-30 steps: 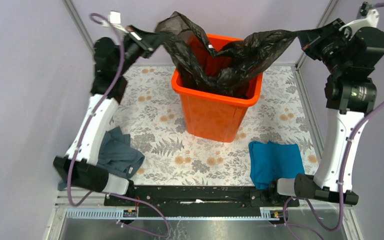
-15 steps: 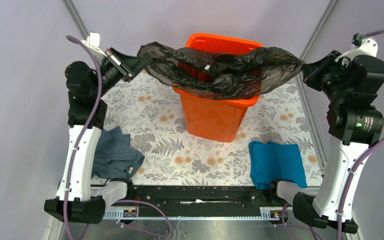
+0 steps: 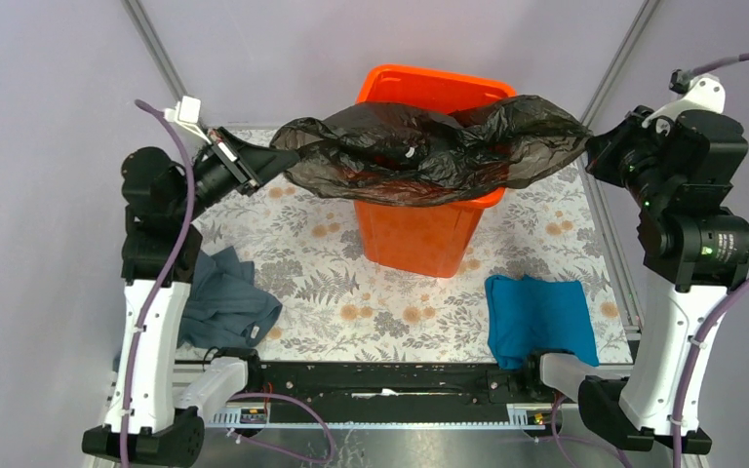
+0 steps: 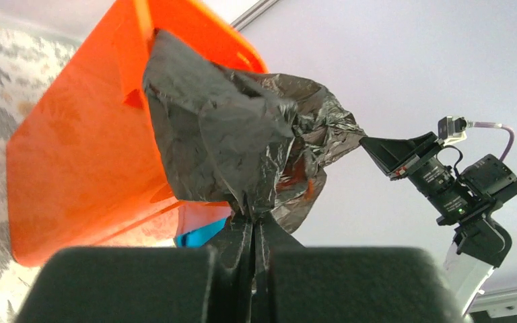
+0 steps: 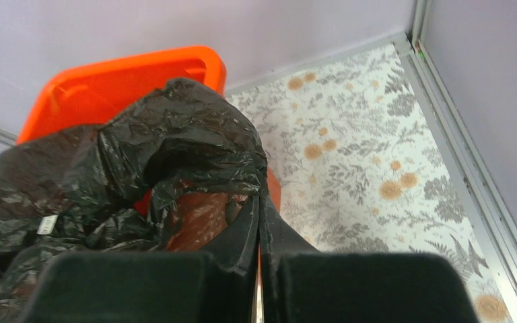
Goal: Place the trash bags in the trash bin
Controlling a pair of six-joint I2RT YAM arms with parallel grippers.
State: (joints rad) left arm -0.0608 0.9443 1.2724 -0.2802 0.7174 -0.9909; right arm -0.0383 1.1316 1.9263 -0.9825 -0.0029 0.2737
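Observation:
The black trash bag (image 3: 429,151) is stretched across the near half of the orange trash bin (image 3: 419,229), draped over its near rim. My left gripper (image 3: 288,156) is shut on the bag's left edge, left of the bin. My right gripper (image 3: 588,146) is shut on the bag's right edge, right of the bin. In the left wrist view the bag (image 4: 222,141) bunches up from my shut gripper (image 4: 252,225) against the bin's wall (image 4: 74,175). In the right wrist view the bag (image 5: 141,168) spreads from my shut gripper (image 5: 259,202) over the bin (image 5: 121,74).
A grey-blue cloth (image 3: 224,302) lies on the floral table at the near left beside the left arm. A teal cloth (image 3: 538,317) lies at the near right. Metal frame posts and purple walls close in the back and sides.
Both grippers have come down and moved nearer with the bag. The bag has gone from hanging into the bin to lying stretched flat over its near rim.

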